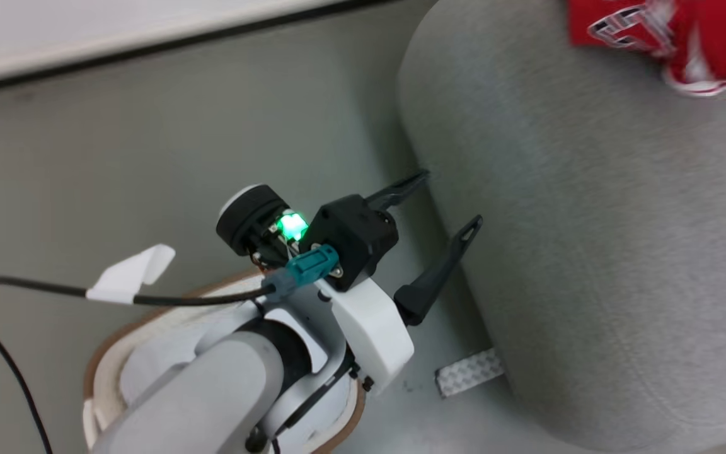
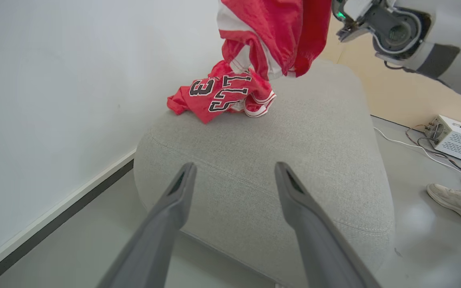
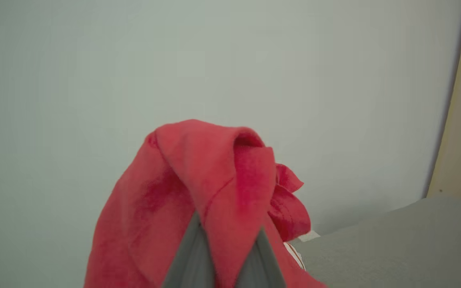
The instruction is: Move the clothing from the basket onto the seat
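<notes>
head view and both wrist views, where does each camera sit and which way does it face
Head view: on the head, looking down at left gripper, basket and seat.
Left wrist view: along its open jaws, across the seat to the jersey.
Right wrist view: faces the wall; right gripper shut on red garment.
Shared: both wrist views show that garment.

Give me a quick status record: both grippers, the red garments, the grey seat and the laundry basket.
left gripper: open, empty, pointing at the large light-grey fabric seat
right gripper: shut on red garment with white trim, hanging above the seat
red jersey with black-and-white lettering: crumpled on the seat's far end
oval cream-white plastic basket with brown rim: under left arm; contents hidden
</notes>
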